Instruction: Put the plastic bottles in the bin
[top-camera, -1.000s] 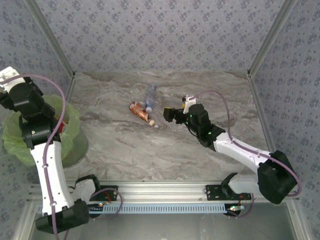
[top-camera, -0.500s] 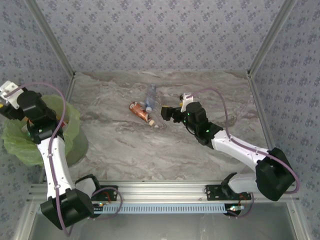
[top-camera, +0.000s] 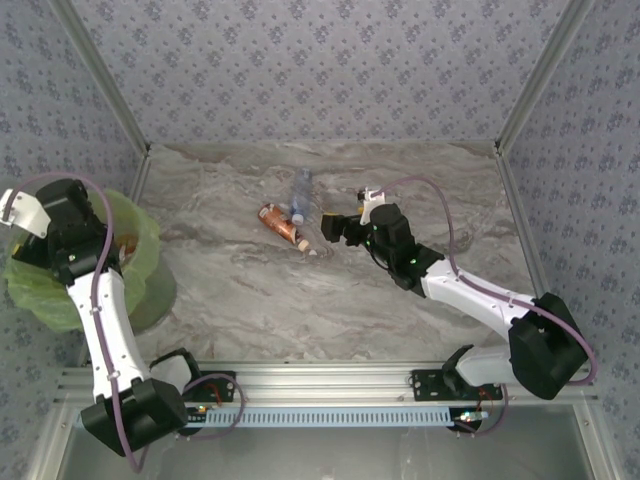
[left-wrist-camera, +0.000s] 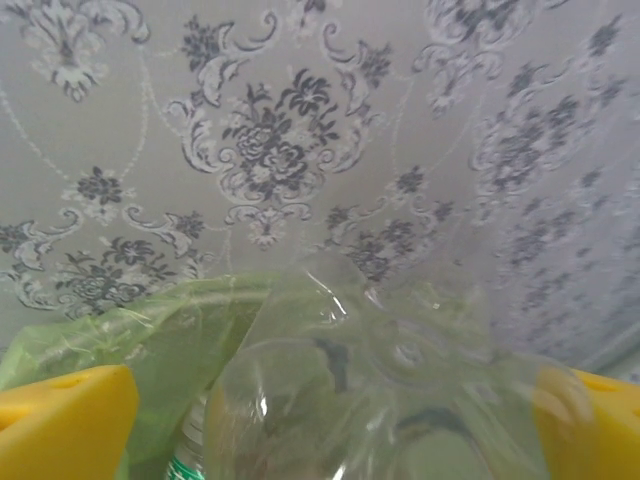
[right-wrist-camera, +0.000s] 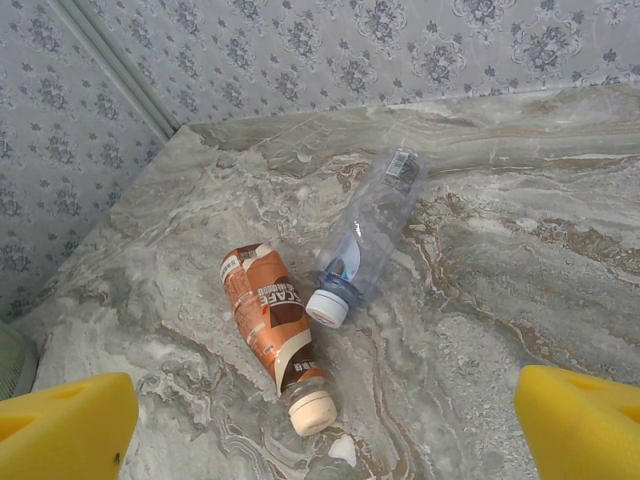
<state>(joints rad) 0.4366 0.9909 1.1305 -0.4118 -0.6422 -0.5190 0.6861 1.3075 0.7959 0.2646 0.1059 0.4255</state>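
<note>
My left gripper hangs over the bin, a round bin lined with a light-green bag. Its yellow fingers stand wide apart, with a crushed clear bottle between them; a strip of bag shows between the bottle and the left finger. My right gripper is open well above the table, its fingers empty. Just ahead of it lie a brown-labelled bottle with a cream cap and a clear bottle with a blue label and white cap. Both also lie mid-table in the top view: brown, clear.
The marble-patterned table is boxed in by patterned walls at the back and both sides. The bin stands off the table's left edge. A green-printed bottle label lies inside the bag. A rail with both arm bases runs along the near edge.
The left arm has swung down over the bin, its wrist now lower above the bag. The right gripper has hardly moved.
</note>
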